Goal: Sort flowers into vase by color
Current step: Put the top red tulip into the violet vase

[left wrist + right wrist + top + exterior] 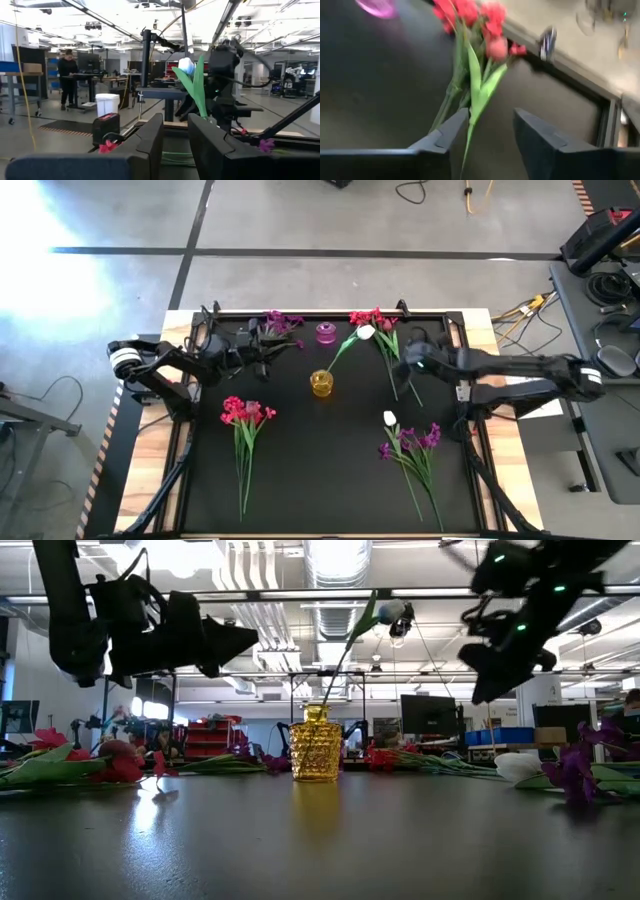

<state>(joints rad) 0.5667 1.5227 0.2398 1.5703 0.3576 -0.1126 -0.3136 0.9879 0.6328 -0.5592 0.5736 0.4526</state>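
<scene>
Flowers lie scattered over the black mat [320, 480] in the high view. Nearest the lower edge, a red-pink bunch [245, 418] lies at lower left; a purple spray [412, 445] and a loose white bloom [390, 418] lie at lower right. At centre stands the yellow vase [321, 383], holding one white tulip [364, 333] that leans up and to the right. Farther up, a purple vase [326, 333] sits between a purple bunch [280, 323] at upper left and a red bunch [372, 319] at upper right.

The left gripper [262, 350] hangs at upper left, fingers a little apart, holding nothing. The right gripper [405, 358] hovers over the red bunch's stems, fingers apart and empty.

These sprays look light, with thin, bendy stems and soft blooms, and much longer than the vases, so they should tip easily. The mid-stem below the leaves seems the best place to pinch.
</scene>
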